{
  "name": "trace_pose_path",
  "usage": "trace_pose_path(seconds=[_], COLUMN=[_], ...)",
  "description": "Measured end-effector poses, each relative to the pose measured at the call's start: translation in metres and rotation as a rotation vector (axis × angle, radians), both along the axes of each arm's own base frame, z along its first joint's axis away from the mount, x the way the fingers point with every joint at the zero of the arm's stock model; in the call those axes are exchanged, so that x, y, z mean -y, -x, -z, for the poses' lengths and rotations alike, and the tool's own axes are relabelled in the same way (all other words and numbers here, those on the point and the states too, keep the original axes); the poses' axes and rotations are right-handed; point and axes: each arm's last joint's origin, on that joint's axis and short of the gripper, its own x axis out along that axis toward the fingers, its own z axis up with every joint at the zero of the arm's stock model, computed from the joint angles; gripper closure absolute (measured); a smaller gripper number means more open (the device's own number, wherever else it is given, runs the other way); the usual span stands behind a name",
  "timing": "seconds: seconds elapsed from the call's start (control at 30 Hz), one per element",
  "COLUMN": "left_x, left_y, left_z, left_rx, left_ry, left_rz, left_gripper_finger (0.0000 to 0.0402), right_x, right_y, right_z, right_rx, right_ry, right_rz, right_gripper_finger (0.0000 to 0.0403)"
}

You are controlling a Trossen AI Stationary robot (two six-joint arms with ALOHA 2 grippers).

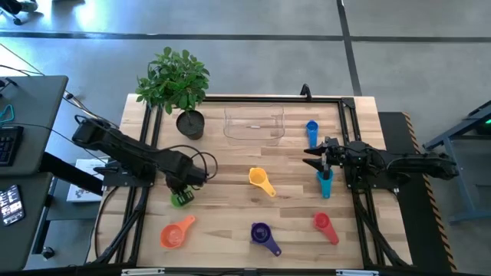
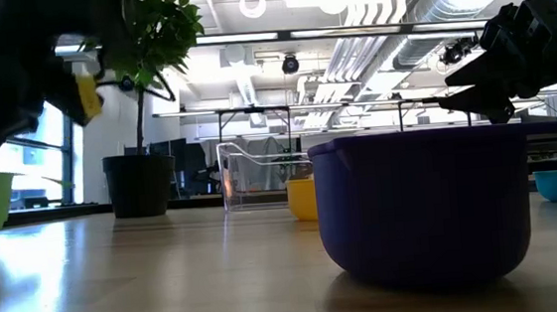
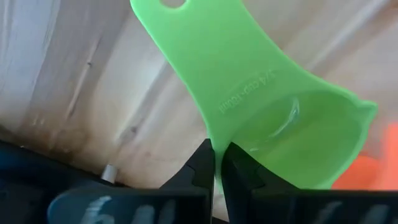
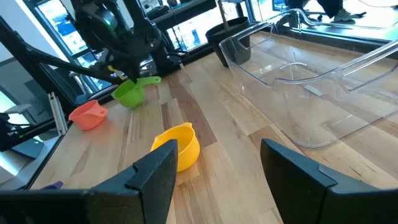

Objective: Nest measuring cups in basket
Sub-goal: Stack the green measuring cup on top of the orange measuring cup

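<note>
My left gripper is near the table's left edge, pointing steeply down and shut on the green measuring cup. The orange cup, purple cup, red cup and yellow cup lie apart on the wood. The blue cup and teal cup lie at the right. The clear basket stands at the far middle, with no cup showing in it. My right gripper waits open above the table, between the blue and teal cups. My left gripper pinches the green cup's thin bowl rim, beside the root of the handle, between its two fingers. The fingers come from above, pointing steeply down. The cup is tilted. I cannot tell whether its bottom is clear of the table.
A leafy plant in a dark pot stands just left of the basket. Black frame rails run along the table's left and right sides. Bare wood lies between the yellow cup and the basket.
</note>
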Motion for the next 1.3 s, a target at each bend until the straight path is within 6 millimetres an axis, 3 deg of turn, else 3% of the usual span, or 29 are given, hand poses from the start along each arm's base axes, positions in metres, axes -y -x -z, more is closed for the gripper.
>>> trace_pose_path(seconds=[0.3,0.63,0.9,1.3], left_x=[0.012,0.051,0.081,0.115], left_y=[0.009,0.025,0.037,0.029], left_z=[-0.052,-0.095,-0.092,-0.060], left_rx=[0.051,0.156,0.121,0.084], left_ry=[0.013,0.155,0.146,0.035], left_rz=[0.004,0.042,0.016,0.153], left_gripper_finger=[0.0398,0.0395,0.0395,0.0395], right_x=[0.000,0.000,0.000,0.000], right_y=[0.000,0.000,0.000,0.000], right_z=[0.000,0.000,0.000,0.000], right_rx=[0.000,0.001,0.000,0.000], right_ry=[0.000,0.000,0.000,0.000], right_rz=[0.000,0.000,0.000,0.000], right_gripper_finger=[0.0183,0.0183,0.0183,0.0183])
